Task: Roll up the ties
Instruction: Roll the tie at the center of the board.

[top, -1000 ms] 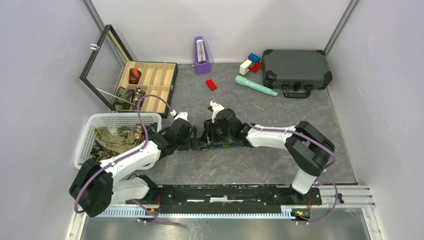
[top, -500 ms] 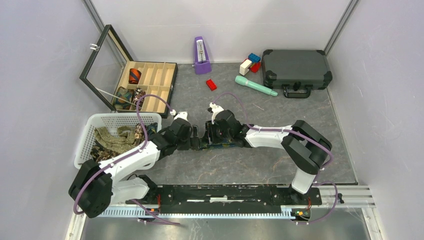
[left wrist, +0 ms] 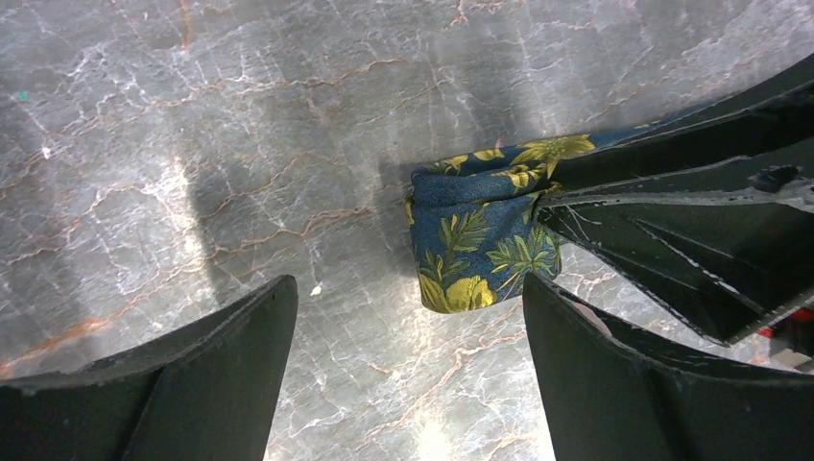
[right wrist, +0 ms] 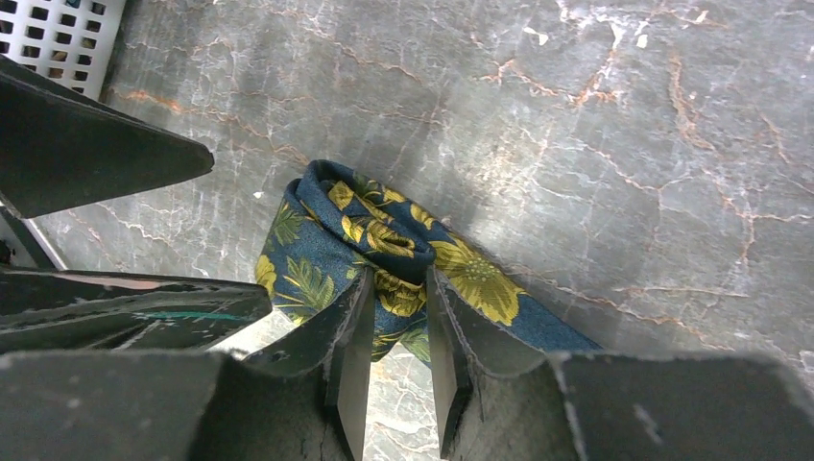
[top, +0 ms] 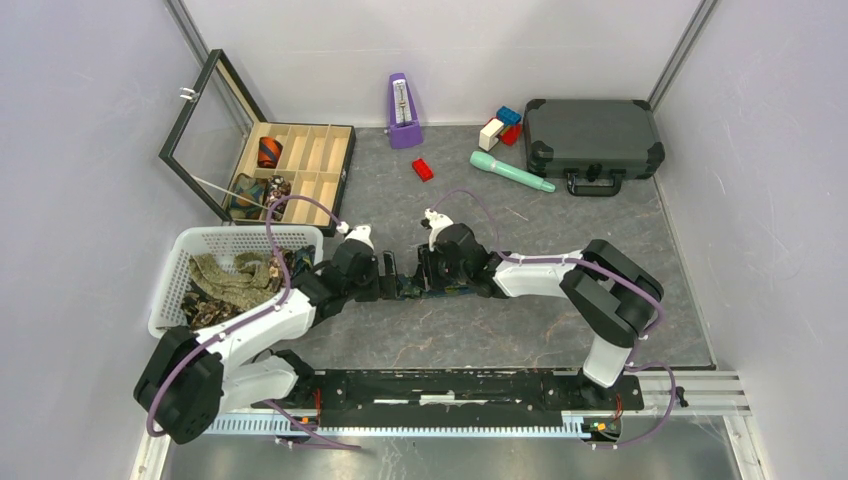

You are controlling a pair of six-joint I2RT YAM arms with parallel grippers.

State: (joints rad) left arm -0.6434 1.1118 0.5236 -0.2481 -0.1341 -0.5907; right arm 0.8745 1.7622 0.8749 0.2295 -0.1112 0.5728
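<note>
My right hand (right wrist: 394, 331) pinches the part-rolled tie (right wrist: 326, 230) lying on the bench (right wrist: 624, 144); my left hand (left wrist: 408, 312) hangs spread near its coil. Soft, light, likely slippery: I'd hold the coil across its sides, firmly.

The light is bright, white and even, falling from above. In the top view the arms (top: 270, 320) cast only faint, soft shadows on the grey table (top: 520, 330). Focus there is crisp throughout, though the walls (top: 770, 150) at left and right lean outward, likely from a wide lens. In the left wrist view pale glare patches sit on the table's sheen. The left gripper (left wrist: 408, 288) shows fingers (left wrist: 221, 384) that are almost black, underexposed. The tie (left wrist: 475, 254) is sharp, with a blurred shadow beside it. In the right wrist view the right gripper (right wrist: 398, 279) has dark, soft-edged fingers (right wrist: 350, 365) close to the lens, and glare whitens the table between them.
</note>
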